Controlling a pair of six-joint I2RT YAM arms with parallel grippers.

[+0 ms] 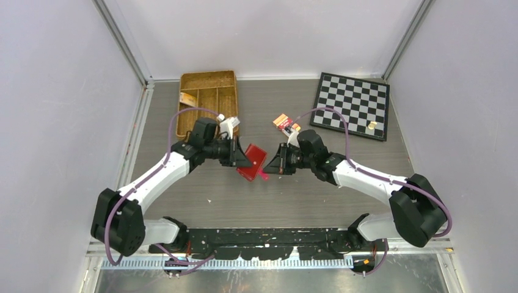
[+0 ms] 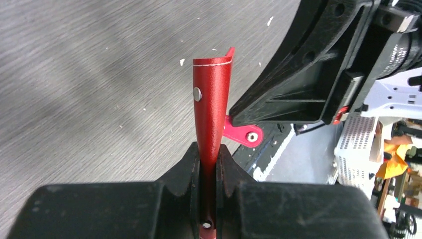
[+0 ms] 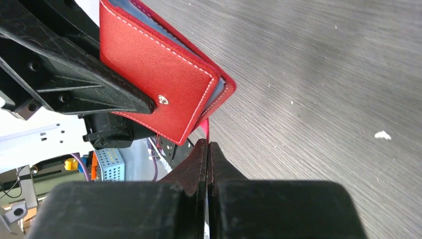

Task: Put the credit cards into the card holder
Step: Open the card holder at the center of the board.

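Your left gripper (image 2: 209, 155) is clamped tight on the red card holder (image 2: 212, 94), its two fingers squeezing the lower edge so the holder stands up between them, lifted above the middle of the tabletop (image 1: 214, 195). Your right gripper (image 3: 208, 149) faces it from the other side. Its jaws are pressed almost together, and the thin pinkish-red snap tab (image 3: 207, 130) runs down from the holder's corner straight into the slit between them – so it is pinched on the tab and nothing else. From the right wrist you can see the holder's stitched red cover with its metal stud, and a sliver of bluish sleeve along the edge.

The wicker tray (image 1: 183, 113) sits at the far edge of the tabletop, left of the middle, and the chessboard (image 1: 352, 105) lies in the far right corner. Between them lies a small orange-and-red pack (image 1: 282, 121), just behind your right wrist. A pale tan flat piece (image 1: 188, 97) rests in the tray's left compartment – too small to tell whether it is one of the cards
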